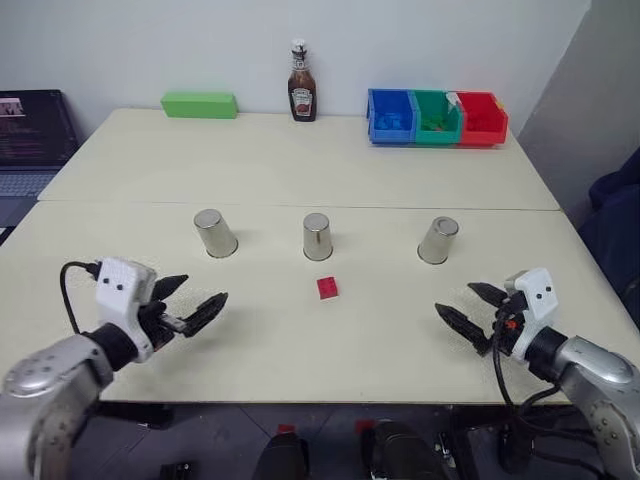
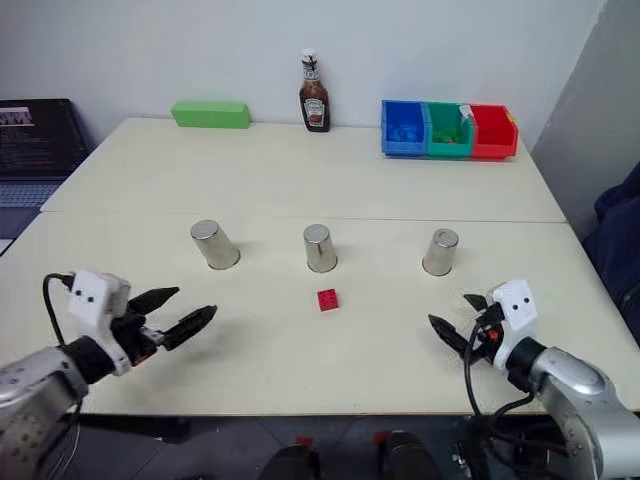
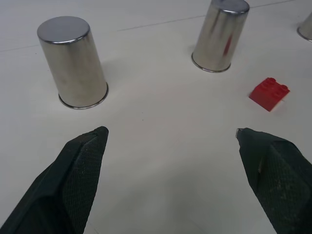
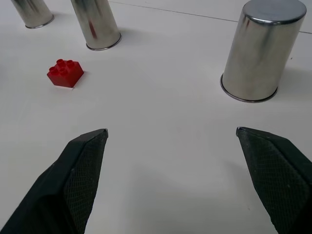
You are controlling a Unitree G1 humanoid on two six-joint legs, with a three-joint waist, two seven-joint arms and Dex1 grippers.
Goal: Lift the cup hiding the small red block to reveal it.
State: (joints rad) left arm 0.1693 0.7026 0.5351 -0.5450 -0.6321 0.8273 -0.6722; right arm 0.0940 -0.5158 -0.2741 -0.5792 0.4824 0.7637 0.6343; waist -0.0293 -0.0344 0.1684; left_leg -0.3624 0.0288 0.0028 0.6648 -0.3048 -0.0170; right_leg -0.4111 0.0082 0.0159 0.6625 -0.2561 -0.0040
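Three steel cups stand upside down in a row on the table: the left cup (image 1: 215, 233), the middle cup (image 1: 317, 237) and the right cup (image 1: 438, 241). The small red block (image 1: 327, 288) lies uncovered on the table just in front of the middle cup, touching none of them. My left gripper (image 1: 203, 292) hovers open in front of the left cup (image 3: 73, 61), nothing between its fingers. My right gripper (image 1: 455, 298) is open too, in front of the right cup (image 4: 265, 48), apart from it. The block (image 4: 65, 73) sits between the two grippers.
Along the table's far edge stand a large green block (image 1: 199, 104), a sauce bottle (image 1: 302, 85) and a row of blue (image 1: 391, 116), green (image 1: 436, 118) and red (image 1: 481, 119) bins. A laptop (image 1: 30, 140) sits off the table's left side.
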